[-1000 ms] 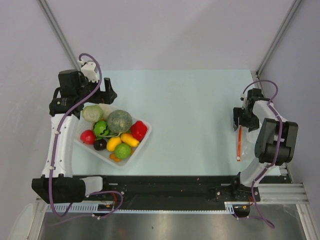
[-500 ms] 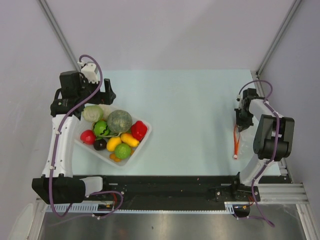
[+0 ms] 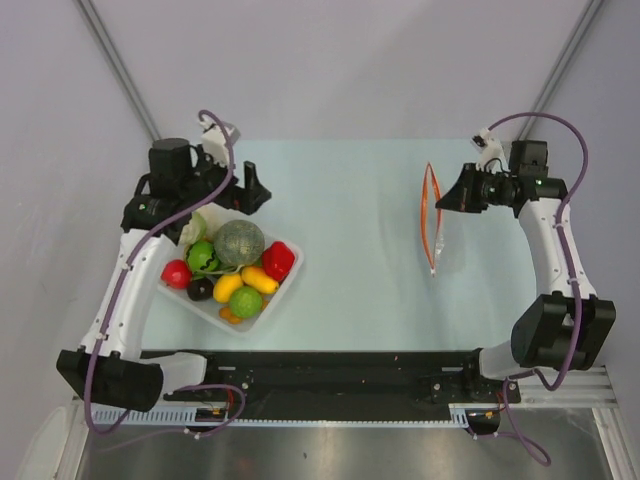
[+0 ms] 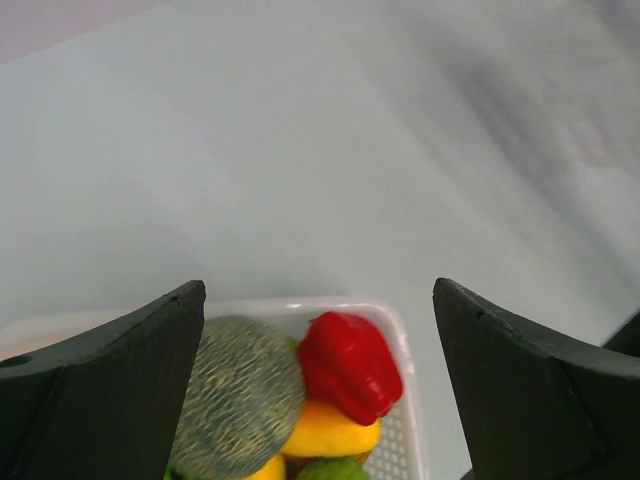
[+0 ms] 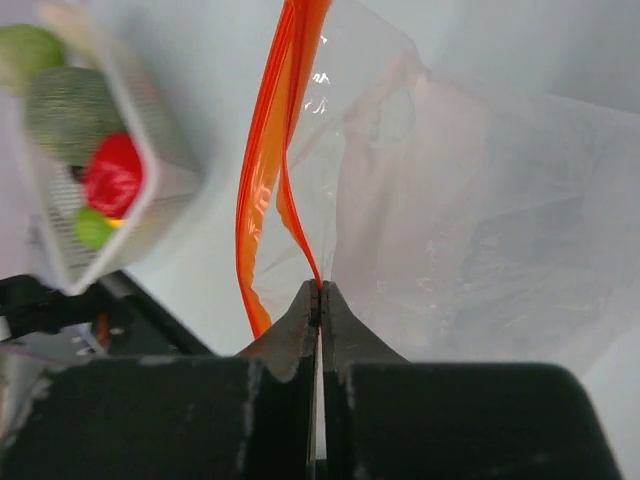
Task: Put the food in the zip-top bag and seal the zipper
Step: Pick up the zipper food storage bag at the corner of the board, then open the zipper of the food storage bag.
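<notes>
The food lies in a white tray: a mottled grey-green ball, a pale cabbage head half hidden under my left arm, and a bright green fruit. My left gripper hovers open over the tray's far edge, holding nothing. My right gripper is shut on the zip-top bag at its orange-red zipper. The bag hangs above the right-centre of the table. Its two zipper strips stand slightly apart.
A red pepper, a yellow lemon and other small toy produce share the tray. Pale table surface lies between the tray and the hanging bag. Frame posts rise at both back corners.
My right gripper shut on the zipper strip, lifted the bag off the table's right edge and carried it left toward the middle. My left arm shifted right over the tray's far side.
</notes>
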Robot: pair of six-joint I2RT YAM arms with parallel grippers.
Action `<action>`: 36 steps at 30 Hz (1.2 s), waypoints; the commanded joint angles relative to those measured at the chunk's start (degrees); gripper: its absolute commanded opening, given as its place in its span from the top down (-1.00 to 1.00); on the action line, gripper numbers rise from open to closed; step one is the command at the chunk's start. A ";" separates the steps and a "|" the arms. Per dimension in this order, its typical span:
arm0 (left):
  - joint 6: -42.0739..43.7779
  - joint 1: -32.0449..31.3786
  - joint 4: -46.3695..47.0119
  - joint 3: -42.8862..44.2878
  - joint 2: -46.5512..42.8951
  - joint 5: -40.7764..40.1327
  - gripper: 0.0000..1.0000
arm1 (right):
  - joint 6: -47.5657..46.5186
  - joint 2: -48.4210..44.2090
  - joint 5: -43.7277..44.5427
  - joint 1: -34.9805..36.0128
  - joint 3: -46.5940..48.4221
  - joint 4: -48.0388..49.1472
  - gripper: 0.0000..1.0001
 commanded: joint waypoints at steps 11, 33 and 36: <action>-11.76 -26.98 15.69 -1.01 8.56 6.81 -0.78 | 29.44 -5.42 -14.75 14.95 -9.72 30.37 1.00; -14.50 -30.97 9.39 3.55 18.95 -12.07 1.00 | 20.51 -4.80 -9.41 17.43 -10.52 19.00 1.00; -11.69 -29.91 4.37 2.41 17.46 -19.02 1.00 | 11.46 -3.48 0.15 15.66 -7.53 10.64 1.00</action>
